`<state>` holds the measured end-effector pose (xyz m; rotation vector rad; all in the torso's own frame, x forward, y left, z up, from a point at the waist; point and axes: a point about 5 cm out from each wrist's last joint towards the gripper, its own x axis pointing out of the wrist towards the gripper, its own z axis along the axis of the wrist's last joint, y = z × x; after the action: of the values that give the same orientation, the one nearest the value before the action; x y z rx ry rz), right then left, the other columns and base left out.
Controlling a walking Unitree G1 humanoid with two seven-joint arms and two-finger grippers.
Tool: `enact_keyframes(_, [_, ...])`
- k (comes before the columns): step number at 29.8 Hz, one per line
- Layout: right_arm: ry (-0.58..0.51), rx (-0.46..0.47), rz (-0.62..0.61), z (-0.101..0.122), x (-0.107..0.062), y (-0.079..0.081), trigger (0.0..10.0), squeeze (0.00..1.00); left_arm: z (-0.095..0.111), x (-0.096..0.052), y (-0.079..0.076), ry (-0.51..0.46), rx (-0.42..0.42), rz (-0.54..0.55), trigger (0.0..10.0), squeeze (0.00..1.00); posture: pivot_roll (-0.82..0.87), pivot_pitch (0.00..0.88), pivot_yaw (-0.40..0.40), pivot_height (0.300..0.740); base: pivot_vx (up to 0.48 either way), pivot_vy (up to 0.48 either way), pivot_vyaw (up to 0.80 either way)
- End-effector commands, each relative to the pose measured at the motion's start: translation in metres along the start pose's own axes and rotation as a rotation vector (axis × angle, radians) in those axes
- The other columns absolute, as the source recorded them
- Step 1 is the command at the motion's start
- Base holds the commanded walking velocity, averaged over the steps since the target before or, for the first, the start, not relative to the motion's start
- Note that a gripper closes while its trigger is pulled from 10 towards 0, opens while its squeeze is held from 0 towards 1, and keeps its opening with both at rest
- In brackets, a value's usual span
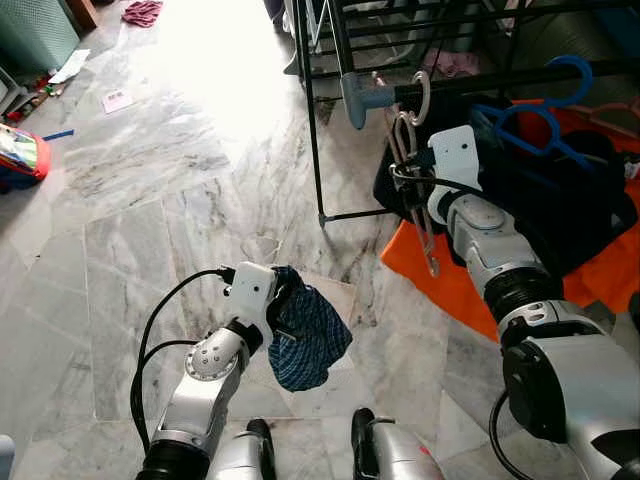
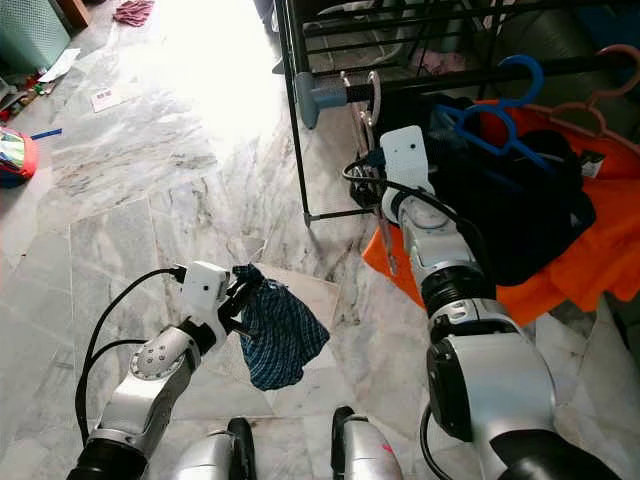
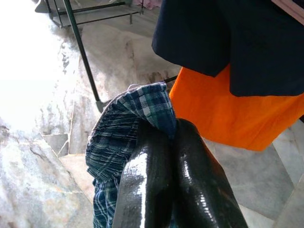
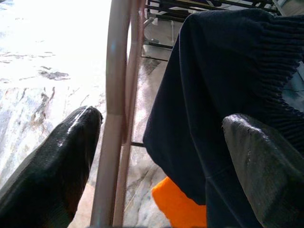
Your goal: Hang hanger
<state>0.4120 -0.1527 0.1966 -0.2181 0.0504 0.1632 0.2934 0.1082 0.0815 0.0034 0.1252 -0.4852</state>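
Pale hanger (image 1: 415, 190) hooked on dark rail (image 1: 500, 82) of rack, near rail's capped end, hanging beside dark garment (image 4: 218, 95). My right gripper (image 4: 156, 161) spread wide, hanger bars between fingers, no grip. My left gripper (image 3: 173, 175) pinched tight on plaid cloth (image 1: 305, 340) above marble floor (image 1: 140, 200).

Home, laundry/drying corner of a lived-in room. Marble-look tile floor (image 1: 150, 250) w/ grey veins, bright daylight washing out top centre. Black metal drying rack (image 1: 316, 120) upper right, w/ blue plastic hanger (image 1: 545, 115) on its rail & dark + orange clothes (image 1: 600, 280) draped at right edge. Household clutter top left: pink cloth (image 1: 142, 12), scattered papers (image 1: 70, 66), colourful toy (image 1: 20, 155) at left edge, teal basket (image 1: 35, 35) in corner.
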Motion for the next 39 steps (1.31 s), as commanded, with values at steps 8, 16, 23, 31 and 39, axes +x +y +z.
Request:
enact_keyframes(8, [-0.030,0.028,0.024,0.020,0.007,0.009,10.0,0.22,-0.007,-0.002,-0.001,0.032,0.007,0.000,10.0,0.00,-0.03,0.277,0.057,0.740,0.000,0.000,0.00])
enact_keyframes(16, [-0.005,0.057,0.049,0.018,0.008,0.019,2.3,0.04,-0.009,-0.005,0.000,0.036,0.007,0.008,10.0,0.00,-0.02,0.276,0.050,0.740,0.000,0.000,0.00])
enact_keyframes(23, [0.040,0.096,0.034,0.006,0.007,0.024,0.0,0.00,-0.010,-0.005,-0.001,0.040,0.006,0.006,10.0,0.00,-0.03,0.276,0.049,0.740,0.000,0.000,0.00])
enact_keyframes(31, [0.069,0.099,0.005,-0.004,0.005,0.019,0.0,0.00,-0.009,-0.003,-0.002,0.044,0.009,-0.002,10.0,0.00,-0.03,0.272,0.055,0.740,0.000,0.000,0.00])
enact_keyframes(39, [0.070,0.080,-0.024,-0.006,0.003,0.008,0.0,0.00,-0.010,-0.002,-0.003,0.050,0.012,-0.009,10.0,0.00,-0.04,0.272,0.059,0.740,0.000,0.000,0.00])
